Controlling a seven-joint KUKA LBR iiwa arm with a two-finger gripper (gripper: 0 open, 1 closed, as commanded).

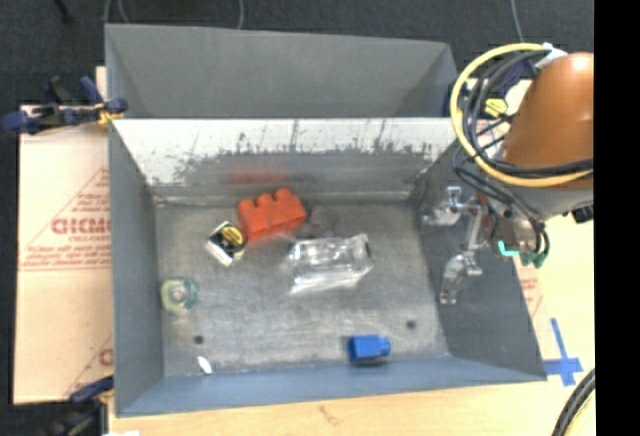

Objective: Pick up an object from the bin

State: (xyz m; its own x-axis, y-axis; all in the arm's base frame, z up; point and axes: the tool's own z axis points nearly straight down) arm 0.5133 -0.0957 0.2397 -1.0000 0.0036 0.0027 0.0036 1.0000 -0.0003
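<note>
By the right bin wall [482, 324], tool [450, 244], seemingly spread.

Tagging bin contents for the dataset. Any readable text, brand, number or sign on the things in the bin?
No legible text on anything in the bin.
Markings on the white, yellow and black item: too small to read.
No print seen on the orange toy brick, clear plastic packet or blue block.

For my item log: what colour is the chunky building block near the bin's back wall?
Orange-red; the camera view shows the block clearly.
</note>
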